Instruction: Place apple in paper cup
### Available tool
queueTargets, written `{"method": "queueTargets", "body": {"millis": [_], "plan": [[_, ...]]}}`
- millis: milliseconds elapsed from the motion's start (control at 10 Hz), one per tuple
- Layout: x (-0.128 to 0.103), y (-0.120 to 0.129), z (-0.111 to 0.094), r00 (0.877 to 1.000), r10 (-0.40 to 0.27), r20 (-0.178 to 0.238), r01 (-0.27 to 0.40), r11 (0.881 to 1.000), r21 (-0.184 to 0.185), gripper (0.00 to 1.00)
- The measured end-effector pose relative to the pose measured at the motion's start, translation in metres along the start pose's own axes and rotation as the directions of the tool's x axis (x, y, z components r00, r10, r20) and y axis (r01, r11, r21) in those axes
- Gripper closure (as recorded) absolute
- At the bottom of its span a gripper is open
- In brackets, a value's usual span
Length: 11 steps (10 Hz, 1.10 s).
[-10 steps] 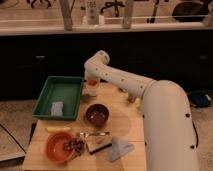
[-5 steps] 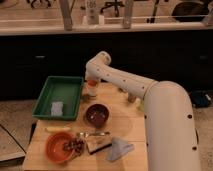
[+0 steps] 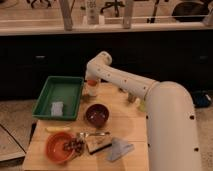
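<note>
My gripper hangs from the white arm at the far side of the wooden table, just right of the green tray. A small red-orange apple shows at the gripper's tip. Directly below it stands the short cream paper cup. The apple sits at or just above the cup's mouth; I cannot tell whether it rests in the cup or is still held.
The green tray holds a pale object. A dark bowl sits in front of the cup. An orange bowl, a yellow item, a grey cloth and a pale green cup are also there.
The gripper with the apple has come down slightly toward the paper cup. Nothing else has moved.
</note>
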Motion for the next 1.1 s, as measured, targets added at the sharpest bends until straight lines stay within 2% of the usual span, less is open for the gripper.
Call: {"method": "queueTargets", "body": {"millis": [100,400,600,700,1100], "plan": [[-0.0007,-0.0001,0.0002,1.000,0.000,0.002,0.000,1.000,0.003,0.89],[0.0008,0.0007,0.0017,1.000,-0.001,0.003,0.001,1.000,0.008,0.80],[0.0016,0.0058,0.0023,1.000,0.009,0.006,-0.009,1.000,0.010,0.62],[0.0023,0.0067,0.0027,1.000,0.009,0.006,-0.009,1.000,0.011,0.61],[0.0042,0.0084,0.0053,1.000,0.012,0.011,-0.012,1.000,0.015,0.69]]}}
